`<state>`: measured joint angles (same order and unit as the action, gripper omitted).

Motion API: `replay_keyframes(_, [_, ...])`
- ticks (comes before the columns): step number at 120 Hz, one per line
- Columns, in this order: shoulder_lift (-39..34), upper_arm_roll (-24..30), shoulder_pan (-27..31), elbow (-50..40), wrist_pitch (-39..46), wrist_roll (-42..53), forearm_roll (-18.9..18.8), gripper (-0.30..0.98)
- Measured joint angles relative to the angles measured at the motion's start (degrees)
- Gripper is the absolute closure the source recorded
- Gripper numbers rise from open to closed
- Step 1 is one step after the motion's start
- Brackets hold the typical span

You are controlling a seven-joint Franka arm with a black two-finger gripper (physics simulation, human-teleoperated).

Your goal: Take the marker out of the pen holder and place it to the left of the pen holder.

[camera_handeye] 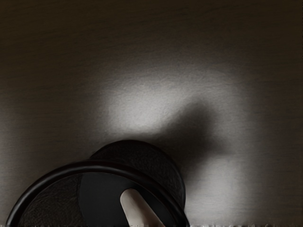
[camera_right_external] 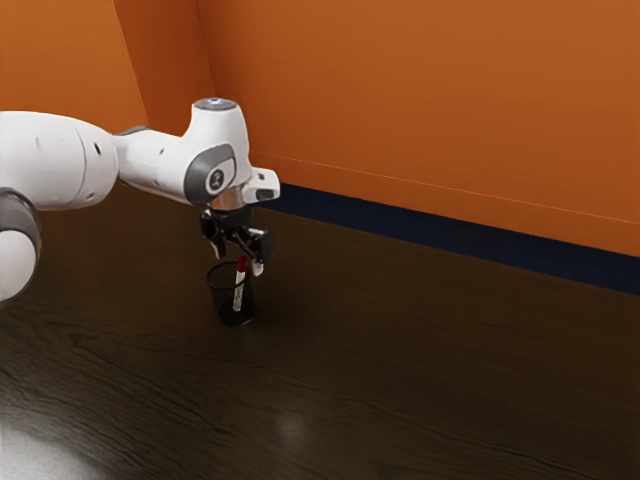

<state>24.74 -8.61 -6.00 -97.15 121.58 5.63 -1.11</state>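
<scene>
Exterior view: the tool hangs over the cup, left of the middle of the frame. It points down, and its two fingers stand apart. The pen is in the cup, with its red end up near the fingers. The cup seems to be there to hold the pen up, so the red end is easy to reach. The tool likely points down so it can close on that end and lift. The fingers look set to go on two sides of the pen, but I can't tell if they touch it. The pen leans a bit, so it may rub the rim and tug the cup along. A slow, straight lift looks best, and then the pen can go down on the surface.

Wrist view: here we look down into the cup, at the lower left of the frame. The pale low part of the pen slants inside it, near the bottom edge. A dark shadow lies beside the cup, near a bright patch. The exterior view adds the red end, the white arm and the orange wall.
</scene>
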Motion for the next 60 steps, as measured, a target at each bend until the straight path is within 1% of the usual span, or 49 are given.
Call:
replay_keyframes(14, [-1.1,0.0,0.1,-2.5,0.9,0.1,0.8,0.0])
replay_keyframes(30, [-1.5,0.0,0.3,-3.1,1.4,0.3,1.1,0.01])
replay_keyframes(40, [-1.6,0.0,0.2,-3.1,1.6,0.4,1.1,0.11])
replay_keyframes(60, [-1.7,0.0,0.1,-3.1,1.8,0.9,0.7,0.42])
